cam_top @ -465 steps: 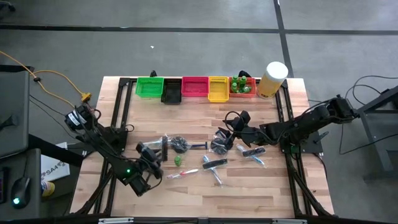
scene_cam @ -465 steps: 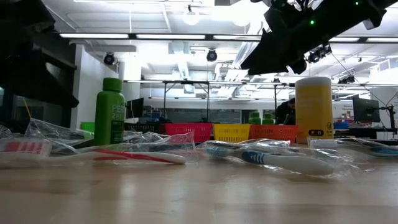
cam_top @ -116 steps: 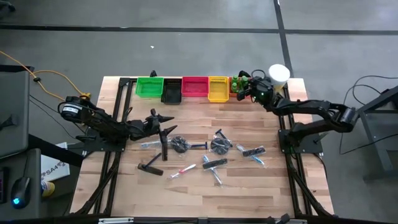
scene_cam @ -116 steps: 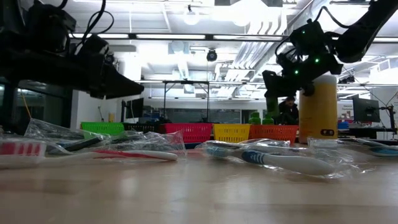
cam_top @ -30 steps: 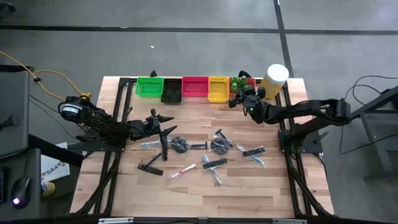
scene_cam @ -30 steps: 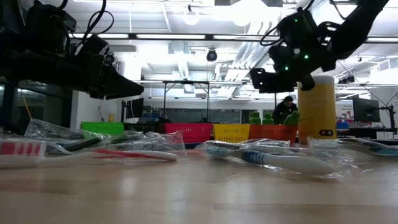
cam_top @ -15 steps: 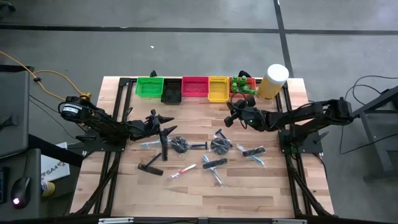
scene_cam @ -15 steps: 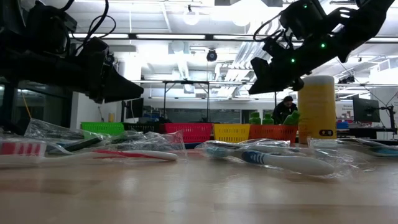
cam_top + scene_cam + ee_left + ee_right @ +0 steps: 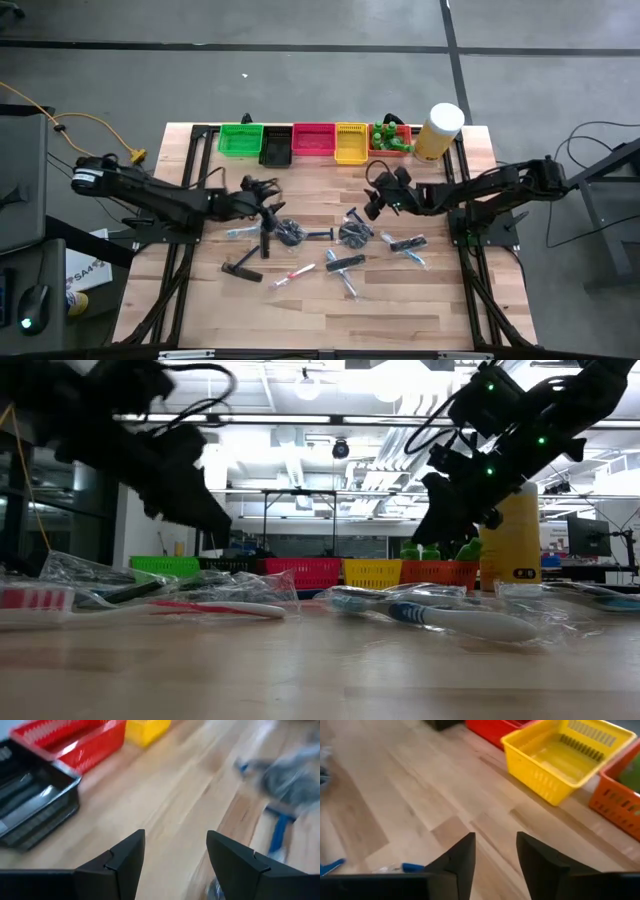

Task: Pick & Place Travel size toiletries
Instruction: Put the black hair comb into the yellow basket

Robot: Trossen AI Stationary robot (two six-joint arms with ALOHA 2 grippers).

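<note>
The travel size toiletries lie loose in the middle of the table: black combs (image 9: 243,266), dark round discs (image 9: 290,233), slim toothbrushes (image 9: 294,273) and clear-wrapped pieces (image 9: 408,246). Little green bottles (image 9: 389,138) stand in the orange bin. My left gripper (image 9: 270,200) hangs open just left of the pile, above the table; its wrist view shows open fingers (image 9: 175,855) and a blue razor (image 9: 277,831) ahead. My right gripper (image 9: 372,196) hovers open (image 9: 495,851) over bare wood between the bins and the pile.
Along the far edge stand green (image 9: 240,139), black (image 9: 276,147), red (image 9: 313,140), yellow (image 9: 351,142) and orange (image 9: 402,146) bins, with a pale-yellow cylinder (image 9: 440,129) at their right end. Bare wood lies near the front edge. A person shows far behind in the low view.
My right gripper has come away from the orange bin, moving toward the near edge and a little left, and lower, to above the middle of the table. My left gripper has reached slightly right toward the pile and tipped downward. The toiletries have stayed put.
</note>
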